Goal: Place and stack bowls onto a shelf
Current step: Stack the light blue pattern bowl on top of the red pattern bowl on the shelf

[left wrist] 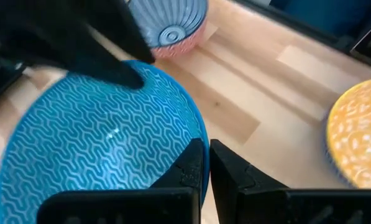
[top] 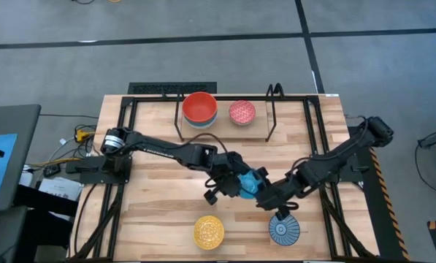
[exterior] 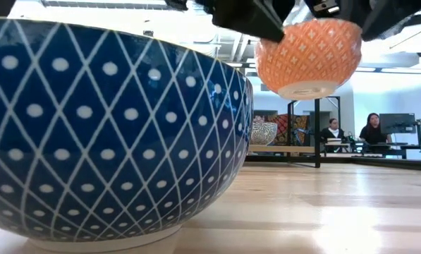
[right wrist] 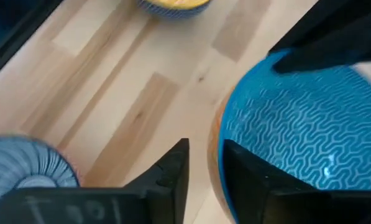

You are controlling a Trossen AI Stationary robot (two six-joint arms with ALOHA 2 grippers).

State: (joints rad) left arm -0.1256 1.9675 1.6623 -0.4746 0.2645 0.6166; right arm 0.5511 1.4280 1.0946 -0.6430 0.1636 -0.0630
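Observation:
A bowl (top: 248, 181), bright blue with wavy lines inside and orange patterned outside (exterior: 309, 56), hangs above the middle of the table between both grippers. My left gripper (top: 231, 184) is shut on its left rim. My right gripper (top: 267, 191) is letting go of its right rim. On the light-wood shelf (top: 225, 130) at the far edge, a red bowl (top: 199, 107) sits stacked in a blue bowl, with a red-pink patterned bowl (top: 242, 112) to its right. My left gripper (left wrist: 207, 165) pinches the bowl's rim (left wrist: 201, 134), one finger inside the bowl and one outside. It comes from the table's left. The bowl is upright and lifted clear of the table. My right gripper (right wrist: 207, 168) is letting go of the opposite rim (right wrist: 217, 134), one finger (right wrist: 241, 171) inside the bowl and one (right wrist: 176, 171) outside. It comes from the table's right. The bowl is held upright, clear of the table.
A yellow patterned bowl (top: 209, 231) and a blue-white patterned bowl (top: 283, 229) stand near the table's front edge, the latter just below my right gripper. Black wire uprights (top: 273, 109) flank the shelf. People sit at desks in the room beyond (exterior: 371, 128).

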